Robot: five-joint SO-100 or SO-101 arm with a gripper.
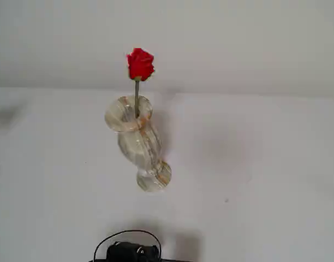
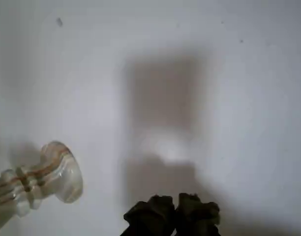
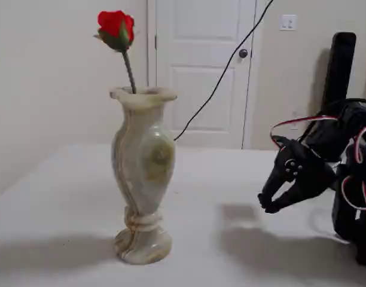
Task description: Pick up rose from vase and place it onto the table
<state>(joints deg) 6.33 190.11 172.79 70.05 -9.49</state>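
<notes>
Rose [image 3: 115,27] upright in vase [image 3: 142,179], bud topmost

gripper [image 3: 268,206] closed, tilted down, empty

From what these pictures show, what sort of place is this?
Most likely a room in a home: a white panelled door with a dark knob and a wall switch stand behind the white table that holds the vase.
</notes>
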